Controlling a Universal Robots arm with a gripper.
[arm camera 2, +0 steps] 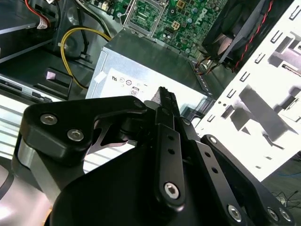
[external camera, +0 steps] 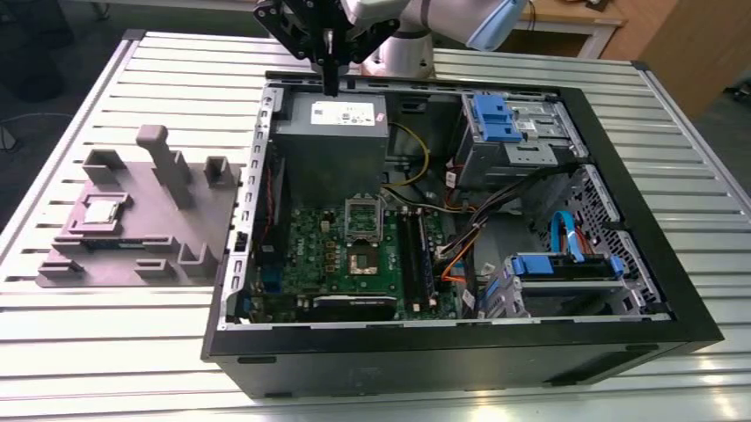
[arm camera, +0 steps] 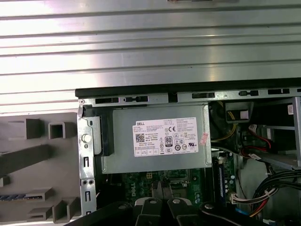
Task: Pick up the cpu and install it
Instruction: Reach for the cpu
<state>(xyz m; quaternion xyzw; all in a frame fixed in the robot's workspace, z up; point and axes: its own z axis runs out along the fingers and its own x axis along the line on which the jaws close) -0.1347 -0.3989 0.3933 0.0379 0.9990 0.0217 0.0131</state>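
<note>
While the cpu (external camera: 102, 211) lies untouched on the grey holder (external camera: 147, 230), at nine o'clock from the computer case (external camera: 470, 347), the gripper (external camera: 332, 85) hangs over the case's twelve o'clock edge, jaws closed on nothing. The motherboard socket (external camera: 361, 237) looks unfilled, so pickup and installation both remain.

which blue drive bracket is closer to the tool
The upper blue bracket in the exterior view, level with the grey box by the tool; the lower blue bracket lies farther off.
</note>
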